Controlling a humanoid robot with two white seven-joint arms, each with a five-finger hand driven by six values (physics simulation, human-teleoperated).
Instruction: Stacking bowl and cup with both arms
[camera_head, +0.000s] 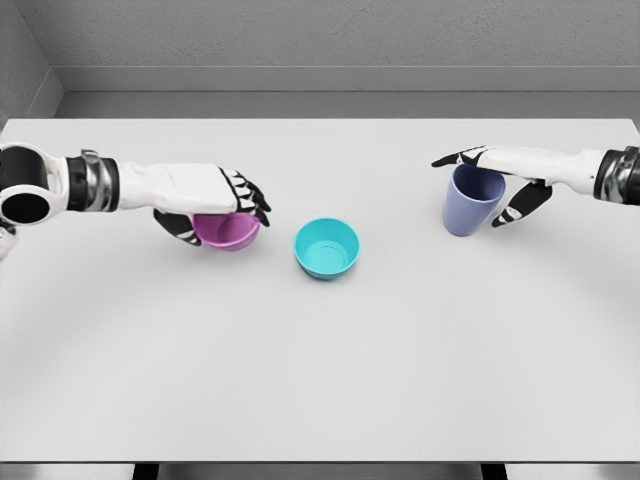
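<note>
The left hand (215, 205) comes in from the left side and wraps its fingers over a pink bowl (228, 231), with the thumb under one side and the black fingertips curled over the far rim. The bowl looks lifted a little off the white table (320, 380), but it is hard to be sure. The right hand (497, 180) comes in from the right side and is open around a blue-purple cup (470, 201) at its top, fingers stretched over the rim and thumb down along the side. The cup stands upright. Between the two hands, closer to the pink bowl, sits a teal bowl (327, 248) on the table (nobody is touching it). Both bowls are round and smooth, like shiny plastic. The cup is tall and gets narrower toward the bottom. No words or labels show on any of them. The arms are white with dark rings at the wrists. The table is flat and plain, with a grey wall (320, 40) behind it.
</note>
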